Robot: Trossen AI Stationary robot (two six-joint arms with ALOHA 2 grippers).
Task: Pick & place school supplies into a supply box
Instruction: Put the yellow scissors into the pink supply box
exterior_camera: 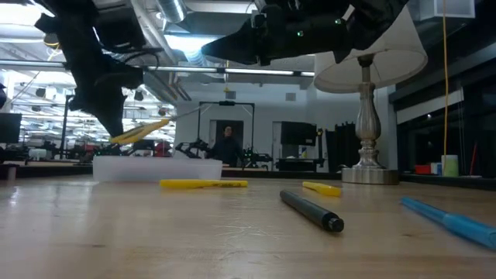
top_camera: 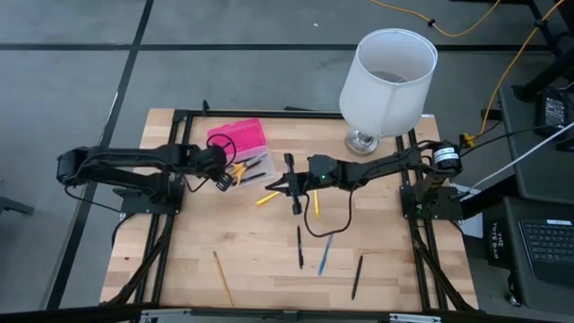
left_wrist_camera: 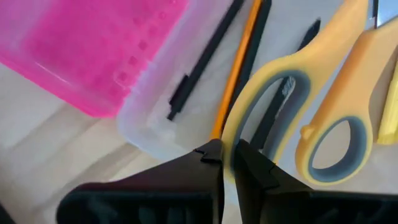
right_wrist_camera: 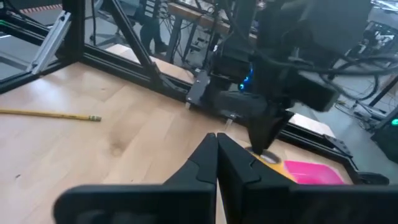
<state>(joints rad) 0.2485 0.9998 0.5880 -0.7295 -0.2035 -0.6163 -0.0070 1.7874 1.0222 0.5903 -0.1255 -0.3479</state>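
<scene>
- Left gripper (top_camera: 224, 177) over the supply box (top_camera: 244, 152), jaws pinched on one handle loop of the scissors (left_wrist_camera: 323, 106); left wrist view shows the fingertips (left_wrist_camera: 214, 155) clamped on the yellow-orange loop rim
- Scissors held up off the table; low view shows the yellow handle (exterior_camera: 139, 132) tilted, hanging above the clear base (exterior_camera: 155, 167)
- Supply box near the table's far-left part, pink lid (left_wrist_camera: 87, 50) open and lying flat beside the clear base
- Inside the base: a black pen (left_wrist_camera: 205, 59) and an orange pencil (left_wrist_camera: 239, 62), lying side by side under the scissors
- Right gripper (top_camera: 293, 190) at table centre, raised above the wood, jaws closed together with nothing between them; right wrist view shows the fingers (right_wrist_camera: 214, 155) meeting at the tips
- Yellow pen (top_camera: 267, 198) on the table just beside the right gripper, toward the box
- Second short yellow piece (top_camera: 315, 202) on the other side of that gripper
- Nearer the front edge: a black pen (top_camera: 300, 247), a blue pen (top_camera: 325, 254), another black pen (top_camera: 357, 277), well apart from the box
- Yellow pencil (top_camera: 222, 278) alone near the front-left
- White lamp (top_camera: 387, 76) at the far-right corner of the table (top_camera: 179, 242)
</scene>
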